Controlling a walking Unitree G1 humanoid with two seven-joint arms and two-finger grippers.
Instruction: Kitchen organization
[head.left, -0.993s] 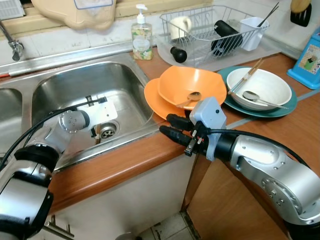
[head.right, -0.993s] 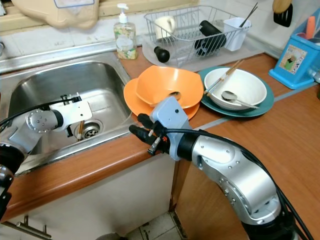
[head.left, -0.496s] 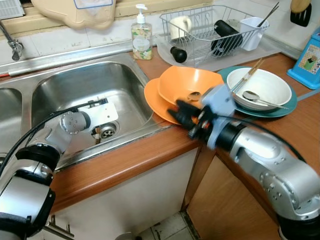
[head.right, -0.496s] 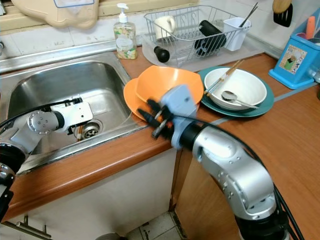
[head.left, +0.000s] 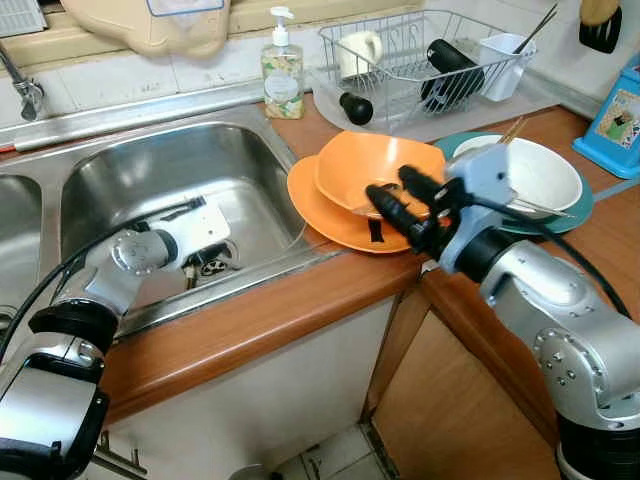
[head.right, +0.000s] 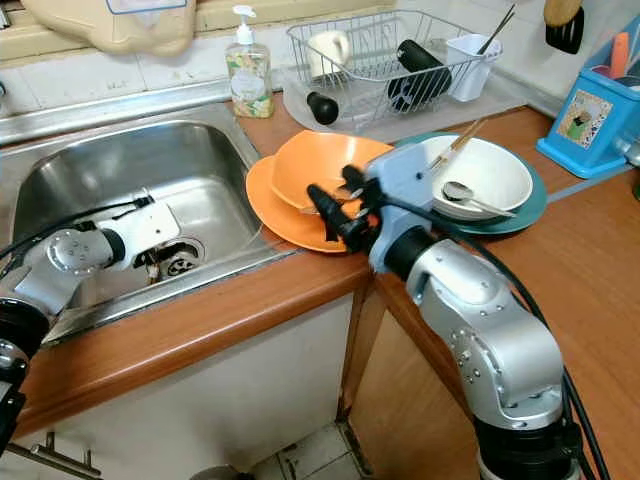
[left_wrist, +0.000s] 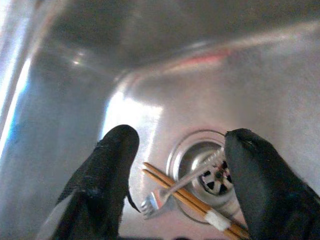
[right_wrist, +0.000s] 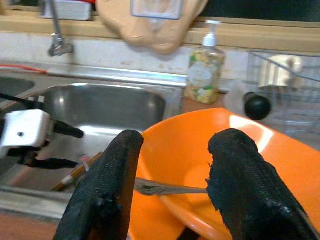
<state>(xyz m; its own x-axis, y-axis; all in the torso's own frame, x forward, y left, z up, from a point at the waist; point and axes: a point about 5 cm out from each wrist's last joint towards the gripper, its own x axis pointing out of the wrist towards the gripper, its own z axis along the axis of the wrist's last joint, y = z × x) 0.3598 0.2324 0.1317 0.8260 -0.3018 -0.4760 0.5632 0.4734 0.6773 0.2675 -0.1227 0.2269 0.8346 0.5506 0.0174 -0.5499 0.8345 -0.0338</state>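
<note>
An orange bowl sits on an orange plate at the counter edge beside the sink. My right gripper hovers open at the bowl's near rim, its fingers either side of a metal utensil that lies in the bowl. My left gripper is low in the sink, open just above a fork and a pair of wooden chopsticks that rest at the drain. Neither gripper holds anything.
A white bowl with a spoon and chopsticks stands on a teal plate to the right. Behind are a wire dish rack, a soap bottle and a blue box. A tap stands far left.
My right gripper has swung up from the counter's front edge to the orange bowl's rim. My left gripper has dropped slightly closer to the drain.
</note>
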